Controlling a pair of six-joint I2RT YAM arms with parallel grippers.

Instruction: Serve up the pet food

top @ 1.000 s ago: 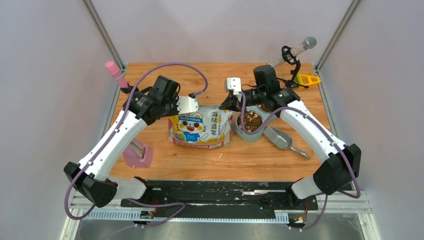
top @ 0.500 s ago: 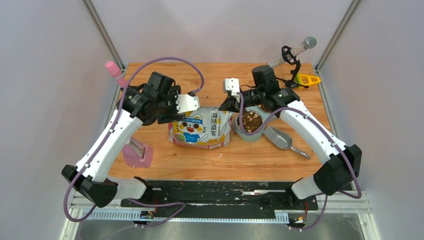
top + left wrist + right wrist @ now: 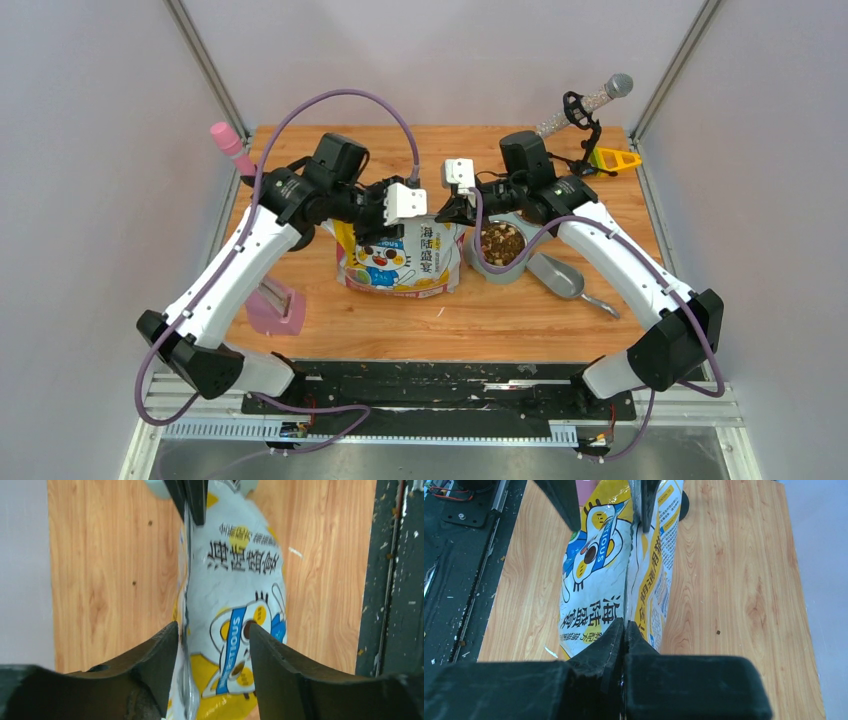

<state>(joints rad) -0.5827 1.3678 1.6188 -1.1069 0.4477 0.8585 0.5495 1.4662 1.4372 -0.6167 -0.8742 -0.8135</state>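
Two pincers on one cartoon-cat bag, kibble in the bowl alongside.

Item, right pincer [image 3: 625, 630]: fingers pressed together, pinching the top edge of the bag [image 3: 599, 580] at its right end. Item, left pincer [image 3: 212, 630]: spread, one finger on each side of the same edge at the bag's left end, not closed on it. Item, pet food [image 3: 502, 243]: a brown and tan heap in the grey bowl [image 3: 495, 274], just right of the right pincer and slightly nearer the arm bases; the bag lies between it and the left pincer. The heap is round like its bowl, with no long axis or heading to tell. Item, scoop [image 3: 556, 276]: grey, on the bench [image 3: 330, 330] just right of the bowl.
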